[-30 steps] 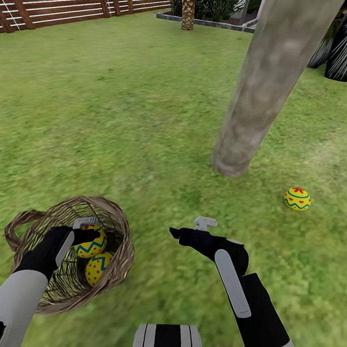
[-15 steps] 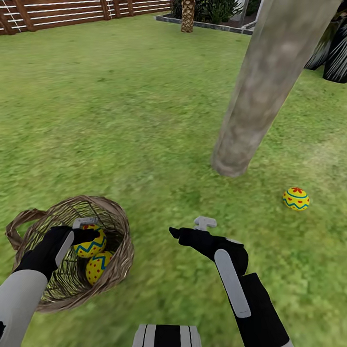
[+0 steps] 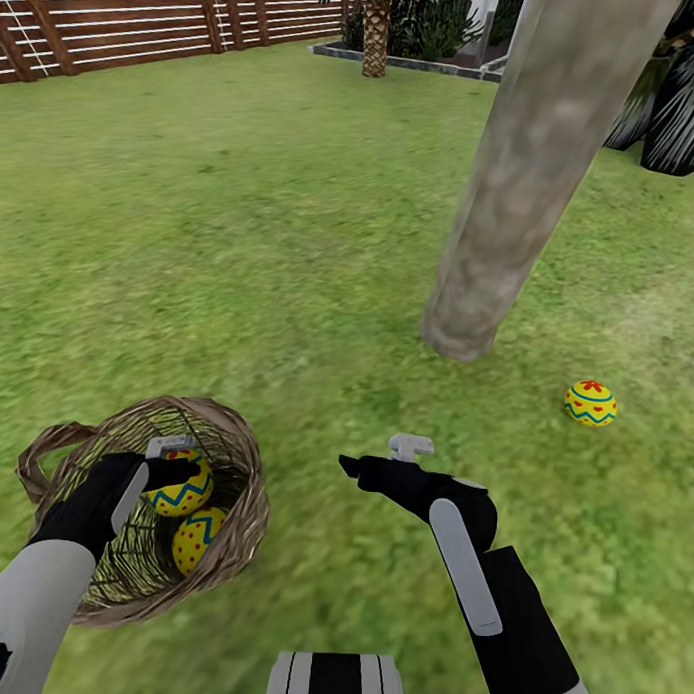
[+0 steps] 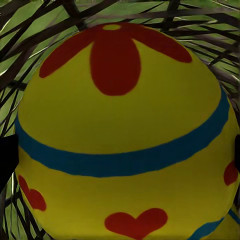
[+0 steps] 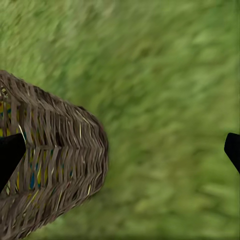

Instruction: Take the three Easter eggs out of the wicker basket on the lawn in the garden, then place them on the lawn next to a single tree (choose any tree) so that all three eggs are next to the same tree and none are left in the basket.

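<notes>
The wicker basket (image 3: pixel 239 443) lies on the lawn (image 3: pixel 241 233) at the lower left, with two yellow Easter eggs inside: one (image 3: pixel 185 489) higher, one (image 3: pixel 195 537) below it. My left gripper (image 3: pixel 178 466) reaches into the basket and stands open around the higher egg (image 4: pixel 120 110), a dark fingertip showing at each side of it. The third egg (image 3: pixel 590 403) rests on the grass just right of the tree (image 3: pixel 522 193), close to the trunk's foot. My right gripper (image 3: pixel 378 456) hovers open over bare grass right of the basket (image 5: pixel 55 170), holding nothing.
A brown slat fence (image 3: pixel 118 24) runs along the far left. A palm trunk (image 3: pixel 375 28) and a stone-edged bed stand at the back. Dark broad-leaved plants (image 3: pixel 676 108) sit behind the tree at the right. Open grass lies between basket and tree.
The whole picture has slid down a little, so the camera has moved. Both arms, the basket and the eggs keep their places.
</notes>
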Robot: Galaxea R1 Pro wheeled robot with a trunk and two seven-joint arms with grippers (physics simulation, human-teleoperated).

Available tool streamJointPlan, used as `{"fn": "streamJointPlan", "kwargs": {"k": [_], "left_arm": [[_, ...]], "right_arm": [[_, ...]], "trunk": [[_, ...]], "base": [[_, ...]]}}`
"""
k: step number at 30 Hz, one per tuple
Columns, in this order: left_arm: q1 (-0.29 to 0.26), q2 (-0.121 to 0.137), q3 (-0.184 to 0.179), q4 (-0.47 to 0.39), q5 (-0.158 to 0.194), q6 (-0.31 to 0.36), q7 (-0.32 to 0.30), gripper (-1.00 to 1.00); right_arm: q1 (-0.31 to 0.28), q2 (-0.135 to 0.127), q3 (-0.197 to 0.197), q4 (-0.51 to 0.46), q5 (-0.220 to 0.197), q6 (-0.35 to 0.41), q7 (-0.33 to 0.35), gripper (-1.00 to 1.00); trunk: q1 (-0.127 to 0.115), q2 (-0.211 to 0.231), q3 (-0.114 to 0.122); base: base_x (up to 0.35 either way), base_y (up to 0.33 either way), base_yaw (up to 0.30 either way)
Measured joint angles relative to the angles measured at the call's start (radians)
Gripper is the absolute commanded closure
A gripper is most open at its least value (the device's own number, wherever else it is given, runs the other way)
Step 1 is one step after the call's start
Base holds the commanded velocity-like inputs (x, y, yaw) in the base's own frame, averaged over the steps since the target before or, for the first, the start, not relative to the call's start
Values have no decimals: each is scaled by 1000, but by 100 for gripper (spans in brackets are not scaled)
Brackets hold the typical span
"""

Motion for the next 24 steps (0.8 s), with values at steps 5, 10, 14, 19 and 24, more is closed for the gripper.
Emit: {"fn": "streamJointPlan", "kwargs": {"k": [5,10,14,19,24], "left_arm": [[0,0,0,0,0,0,0,100],[0,0,0,-2,0,-1,0,100],[0,0,0,-3,0,-1,0,100],[0,0,0,-3,0,-1,0,100],[0,0,0,-3,0,-1,0,100]], "right_arm": [[0,0,0,0,0,0,0,-100],[0,0,0,0,0,0,0,-100],[0,0,0,0,0,0,0,-100],[0,0,0,0,0,0,0,-100],[0,0,0,0,0,0,0,-100]], "trunk": [[0,0,0],[0,0,0],[0,0,0],[0,0,0],[0,0,0]], "base": [[-22,0,0],[-78,0,0],[-35,0,0],[-4,0,0],[0,0,0]]}}
